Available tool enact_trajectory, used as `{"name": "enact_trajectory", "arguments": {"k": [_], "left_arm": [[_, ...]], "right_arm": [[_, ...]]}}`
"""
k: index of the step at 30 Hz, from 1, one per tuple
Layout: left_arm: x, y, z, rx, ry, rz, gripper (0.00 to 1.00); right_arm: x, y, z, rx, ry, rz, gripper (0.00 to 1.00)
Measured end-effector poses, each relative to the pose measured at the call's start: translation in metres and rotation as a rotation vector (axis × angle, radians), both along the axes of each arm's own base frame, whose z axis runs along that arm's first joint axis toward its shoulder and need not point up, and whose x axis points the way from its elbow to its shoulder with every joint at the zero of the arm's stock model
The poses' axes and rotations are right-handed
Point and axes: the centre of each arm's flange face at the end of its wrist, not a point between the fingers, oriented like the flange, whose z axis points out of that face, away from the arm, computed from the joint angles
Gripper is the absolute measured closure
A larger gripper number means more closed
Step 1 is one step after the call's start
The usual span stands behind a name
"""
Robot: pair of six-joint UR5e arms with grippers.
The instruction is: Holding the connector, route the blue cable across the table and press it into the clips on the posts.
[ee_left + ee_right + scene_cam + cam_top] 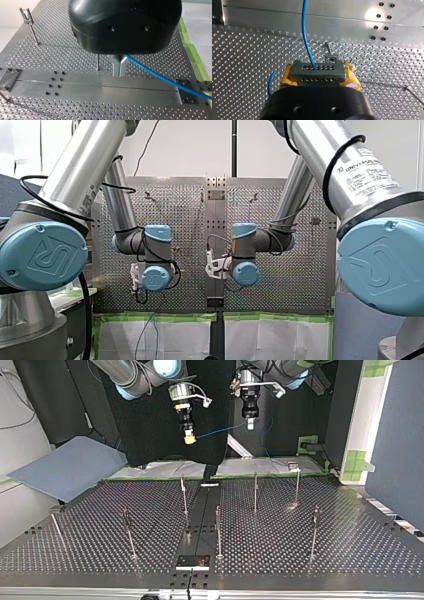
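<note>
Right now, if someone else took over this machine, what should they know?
My right gripper: shut on the grey connector, yellow pads either side.
My left gripper: metal fingers shut, seemingly on the blue cable.
Both hang above the perforated table; the cable spans the air between them.
Done: connector held. Left: all routing; no post holds the cable yet.

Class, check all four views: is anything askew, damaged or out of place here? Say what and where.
Nothing stands out. My right gripper clamps the connector squarely, the blue cable runs unkinked to my left gripper, and no post looks bent or fallen.
</note>
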Motion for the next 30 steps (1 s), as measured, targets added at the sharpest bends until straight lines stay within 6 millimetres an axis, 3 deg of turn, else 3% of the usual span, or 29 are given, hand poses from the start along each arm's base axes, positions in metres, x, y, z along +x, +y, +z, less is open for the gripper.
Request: {"name": "enact_trajectory", "arguments": {"k": [13, 22, 30], "left_arm": [[0.001, 0.0, 0.001, 0.001, -0.002, 0.0, 1.0], [0.001, 0.0, 0.001, 0.003, -0.002, 0.0, 1.0], [0.001, 0.0, 0.001, 0.003, -0.002, 0.0, 1.0]], "right_arm": [[-0.001, 0.0, -0.002, 0.005, 0.007, -0.001, 1.0], [-0.007, 0.005, -0.045, 0.069, 0.077, 0.0, 1.0], [-0.009, 0.007, -0.054, 0.082, 0.09, 0.0, 1.0]]}}
